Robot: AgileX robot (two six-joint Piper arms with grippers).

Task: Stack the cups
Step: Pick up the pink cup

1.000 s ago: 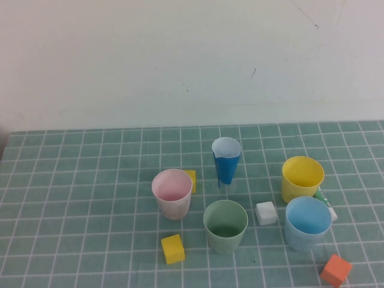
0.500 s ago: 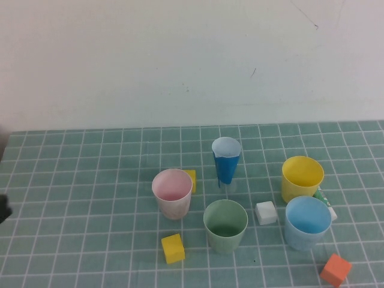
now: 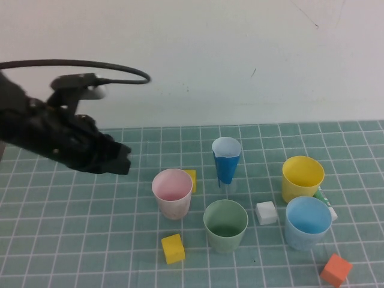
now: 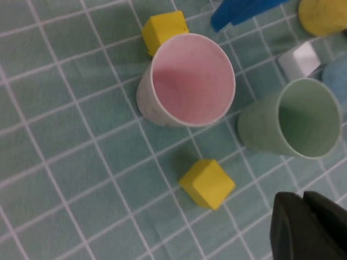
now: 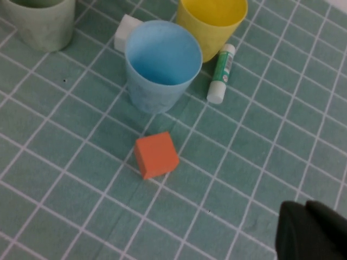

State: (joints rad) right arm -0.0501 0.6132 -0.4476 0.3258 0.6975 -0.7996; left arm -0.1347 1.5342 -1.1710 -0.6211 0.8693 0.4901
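Note:
Five cups stand upright and apart on the green grid mat: pink (image 3: 172,192), pale green (image 3: 225,225), light blue (image 3: 308,222), yellow and dark blue. My left gripper (image 3: 123,160) is shut and empty, hovering above the mat to the left of the pink cup. Its wrist view looks down into the pink cup (image 4: 187,81) and the green cup (image 4: 293,122), with the gripper's tips (image 4: 303,196) pressed together. My right gripper (image 5: 306,205) is also shut and empty, out of the high view, on the near side of the light blue cup (image 5: 162,65) and yellow cup (image 5: 212,21).
A narrow dark blue cone cup (image 3: 226,161) stands behind the green cup. Yellow cubes (image 3: 173,248) (image 3: 190,179), a white cube (image 3: 266,213) and an orange cube (image 3: 335,270) lie among the cups. A glue stick (image 5: 221,73) lies beside the yellow cup.
My left arm has swung into the high view from the left edge and now reaches toward the pink cup. The cups and cubes have not moved.

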